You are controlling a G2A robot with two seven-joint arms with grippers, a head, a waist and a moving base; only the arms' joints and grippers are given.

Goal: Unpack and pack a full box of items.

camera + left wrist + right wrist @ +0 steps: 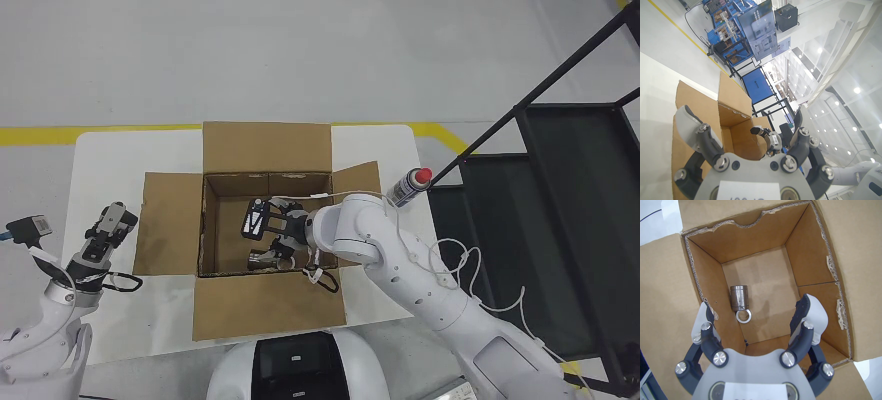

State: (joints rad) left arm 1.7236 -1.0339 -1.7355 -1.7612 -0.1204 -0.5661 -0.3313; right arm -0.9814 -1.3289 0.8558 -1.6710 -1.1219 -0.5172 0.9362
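Two grippers gape empty, the right gripper above the cardboard box (metal cylinder touching ring inside), the left gripper beside it.

White arms; left hand and right hand grey-plated, black-linked, silver-screwed.

floor grey | yellow line | black steps, perhaps | ceiling lights

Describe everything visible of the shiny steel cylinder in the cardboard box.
The shiny steel cylinder is short, polished metal with thin grooves near its ends. It lies on its side inside the brown cardboard box, on its floor near one wall. A silver metal ring seems to touch one end. The open right gripper hangs above, apart.
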